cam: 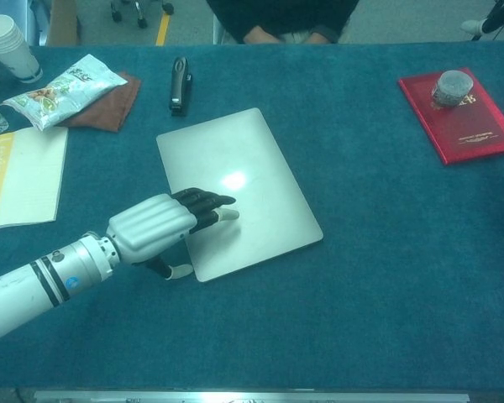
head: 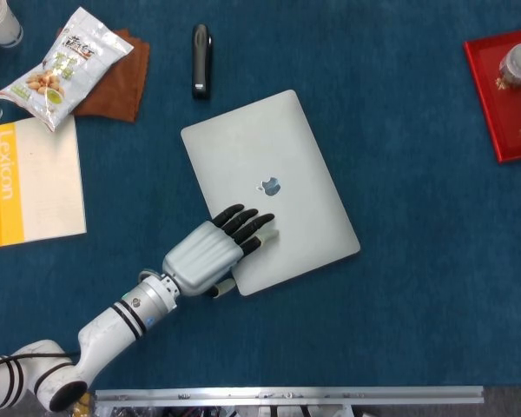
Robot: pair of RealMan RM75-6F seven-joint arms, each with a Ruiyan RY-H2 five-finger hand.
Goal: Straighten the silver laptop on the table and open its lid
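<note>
Laptop (head: 269, 191) count: one, silver, lid closed, skewed mid-bench (head: 417, 287). Left hand (head: 210, 252) flat on its near-left corner, fingers (head: 247, 224) extended, gripping nothing. One stapler (head: 201, 59), one red book (head: 502, 95).

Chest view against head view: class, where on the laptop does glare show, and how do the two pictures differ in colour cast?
Chest view: a bright glare patch sits on the closed silver laptop lid just above the left hand, and the whole picture has a greenish-teal cast. Head view: the laptop lid is evenly lit, its logo is clear, and the table looks deeper blue.
</note>
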